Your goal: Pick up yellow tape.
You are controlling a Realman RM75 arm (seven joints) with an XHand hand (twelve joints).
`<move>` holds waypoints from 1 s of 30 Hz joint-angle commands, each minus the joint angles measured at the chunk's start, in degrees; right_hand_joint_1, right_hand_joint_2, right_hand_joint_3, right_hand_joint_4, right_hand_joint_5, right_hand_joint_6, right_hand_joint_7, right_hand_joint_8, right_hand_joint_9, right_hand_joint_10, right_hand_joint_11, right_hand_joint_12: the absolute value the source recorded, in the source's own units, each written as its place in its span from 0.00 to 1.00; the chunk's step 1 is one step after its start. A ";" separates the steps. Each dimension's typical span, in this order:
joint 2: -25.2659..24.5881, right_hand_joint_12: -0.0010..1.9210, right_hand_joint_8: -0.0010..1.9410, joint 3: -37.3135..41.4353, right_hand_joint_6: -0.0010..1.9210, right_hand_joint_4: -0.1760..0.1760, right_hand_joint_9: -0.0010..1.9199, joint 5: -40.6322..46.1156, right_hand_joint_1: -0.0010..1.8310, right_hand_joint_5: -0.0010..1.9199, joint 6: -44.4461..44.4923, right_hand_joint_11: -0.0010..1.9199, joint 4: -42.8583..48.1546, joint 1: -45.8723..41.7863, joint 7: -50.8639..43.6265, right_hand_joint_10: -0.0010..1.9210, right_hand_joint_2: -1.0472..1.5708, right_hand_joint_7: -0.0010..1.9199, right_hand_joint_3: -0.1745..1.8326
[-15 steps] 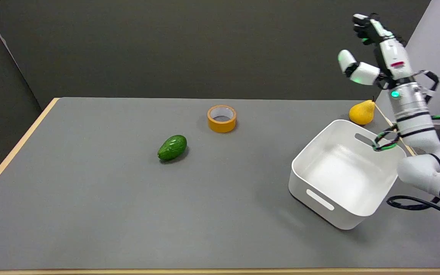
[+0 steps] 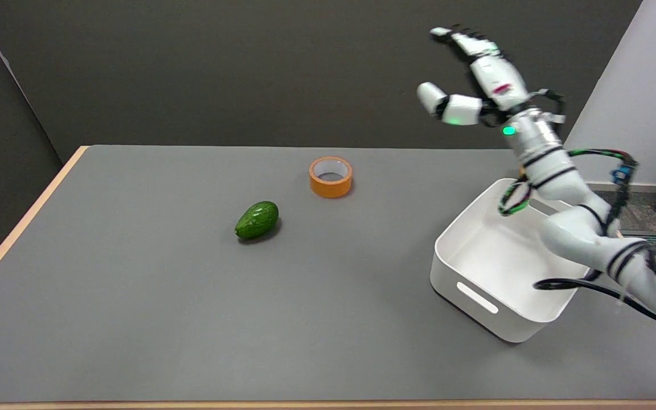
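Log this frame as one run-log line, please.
phase: approach | right hand: open, raised in air, holds nothing | yellow tape: on table, untouched | avocado: near tape | white bin: under arm

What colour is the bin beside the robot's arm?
White, inside and out: the bin shows plainly in the head view.

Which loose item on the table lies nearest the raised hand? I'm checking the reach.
The yellow pear, almost hidden behind the arm; the green avocado lies farther from the right hand, down-left in the picture.
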 commanded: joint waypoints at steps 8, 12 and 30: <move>-19.66 0.48 0.01 -23.21 0.02 0.68 0.00 -13.63 0.13 0.00 -29.18 0.00 -13.83 23.30 -8.73 0.10 0.60 0.00 0.55; -23.78 0.45 0.00 -23.21 0.00 0.68 0.00 -13.38 0.13 0.00 -29.26 0.00 -22.47 25.46 -12.28 0.07 0.59 0.00 0.53; -30.37 0.43 0.00 -23.21 0.00 0.67 0.00 -13.31 0.14 0.00 -28.14 0.00 -35.15 28.87 -12.36 0.06 0.59 0.00 0.54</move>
